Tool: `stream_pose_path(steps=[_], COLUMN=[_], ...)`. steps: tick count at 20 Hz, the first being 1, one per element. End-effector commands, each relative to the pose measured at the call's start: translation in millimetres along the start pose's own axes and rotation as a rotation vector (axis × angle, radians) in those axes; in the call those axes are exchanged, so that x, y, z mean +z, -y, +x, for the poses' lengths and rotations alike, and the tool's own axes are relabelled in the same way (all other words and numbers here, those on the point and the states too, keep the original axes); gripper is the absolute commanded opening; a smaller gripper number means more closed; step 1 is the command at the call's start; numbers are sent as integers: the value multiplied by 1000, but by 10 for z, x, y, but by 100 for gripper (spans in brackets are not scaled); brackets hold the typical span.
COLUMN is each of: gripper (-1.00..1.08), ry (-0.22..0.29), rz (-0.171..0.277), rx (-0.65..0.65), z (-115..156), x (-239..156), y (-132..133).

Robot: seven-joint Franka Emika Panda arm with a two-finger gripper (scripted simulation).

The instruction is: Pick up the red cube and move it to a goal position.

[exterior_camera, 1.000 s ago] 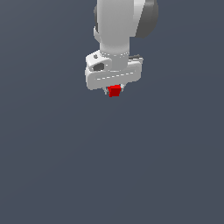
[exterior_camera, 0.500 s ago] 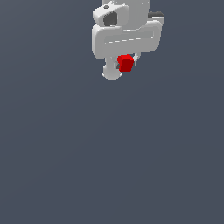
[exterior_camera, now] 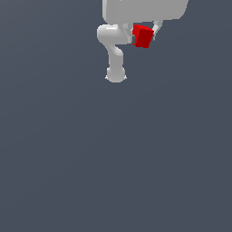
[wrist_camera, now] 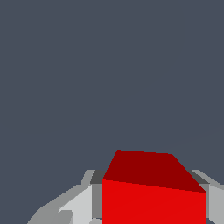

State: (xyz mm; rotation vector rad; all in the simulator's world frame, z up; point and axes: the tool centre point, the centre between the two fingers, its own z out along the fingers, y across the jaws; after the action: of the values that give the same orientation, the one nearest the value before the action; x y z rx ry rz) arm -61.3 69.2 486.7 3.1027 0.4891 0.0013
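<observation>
The end effector (exterior_camera: 144, 34) is clamped on the cube (exterior_camera: 142, 36), held just beside the arm's white elbow (exterior_camera: 110, 35); one finger (exterior_camera: 157, 28) seems partly hidden.

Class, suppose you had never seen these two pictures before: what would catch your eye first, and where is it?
The red cube jumps out first, the only bright colour against the flat grey-blue backdrop, high up in the exterior view and clamped in the white gripper. In the wrist view it fills the foreground, with a grey finger showing on either side. Next comes the white arm, seen at the exterior view's left of the cube.
</observation>
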Motion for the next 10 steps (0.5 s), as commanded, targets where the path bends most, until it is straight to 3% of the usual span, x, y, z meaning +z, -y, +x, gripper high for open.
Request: stream_pose_path(steps=[1,10], gripper=[-100,-100], ry=[1,1], rz=[0,1], rx=[0,1], z=[10,38], x=[-126,-328], y=[40,100])
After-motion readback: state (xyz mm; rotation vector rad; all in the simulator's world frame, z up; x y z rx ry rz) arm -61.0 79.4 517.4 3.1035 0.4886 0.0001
